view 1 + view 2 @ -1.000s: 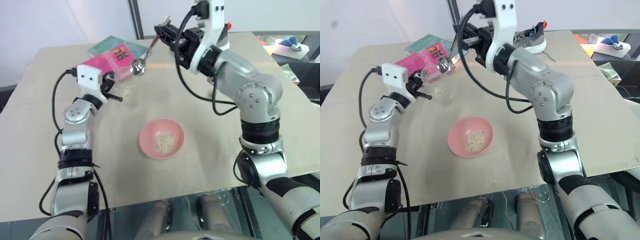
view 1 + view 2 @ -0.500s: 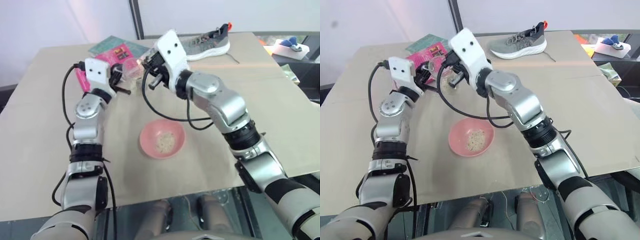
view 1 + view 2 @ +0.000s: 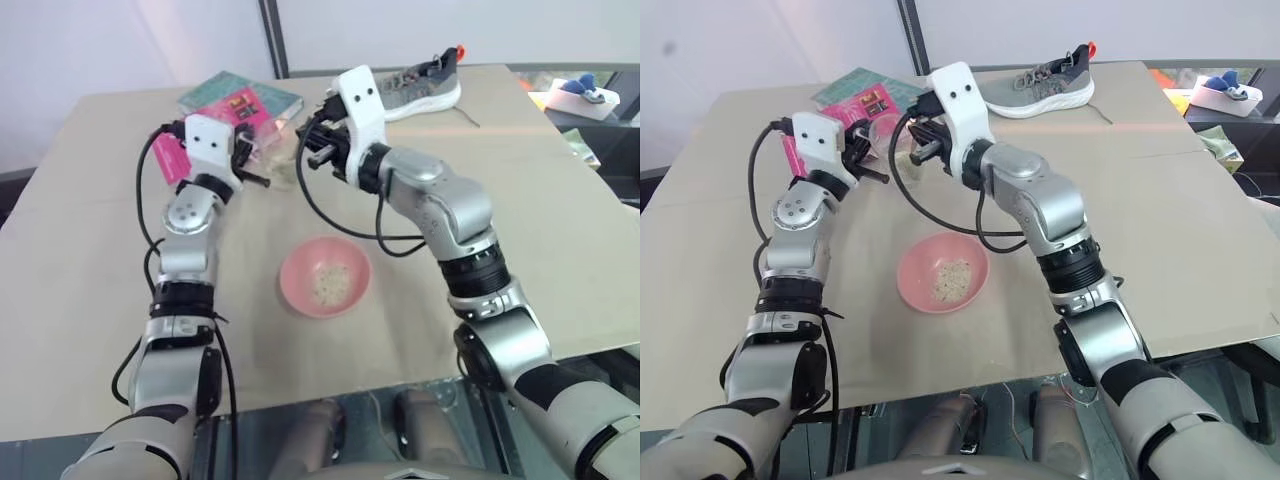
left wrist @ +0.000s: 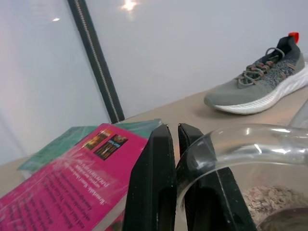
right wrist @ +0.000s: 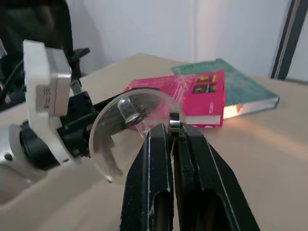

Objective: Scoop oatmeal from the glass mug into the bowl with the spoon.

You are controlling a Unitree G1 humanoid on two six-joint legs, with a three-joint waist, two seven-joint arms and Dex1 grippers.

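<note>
I pinch the glass mug (image 4: 250, 159) by its rim in my left gripper (image 4: 173, 144) near the desk's (image 3: 560, 200) far edge, steadying its oatmeal (image 4: 269, 199) while my right gripper (image 5: 173, 126), clamped on the spoon (image 5: 174, 120), dips it in, the bowl (image 3: 324, 277) waiting mid-desk.

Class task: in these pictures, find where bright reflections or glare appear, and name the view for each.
Left wrist view: a bright light spot on the back wall and highlights along the glass mug rim. Right wrist view: an orange glow at the green book, and the mug's glass catches pale light. Head views: a faint bright streak across the table.
</note>
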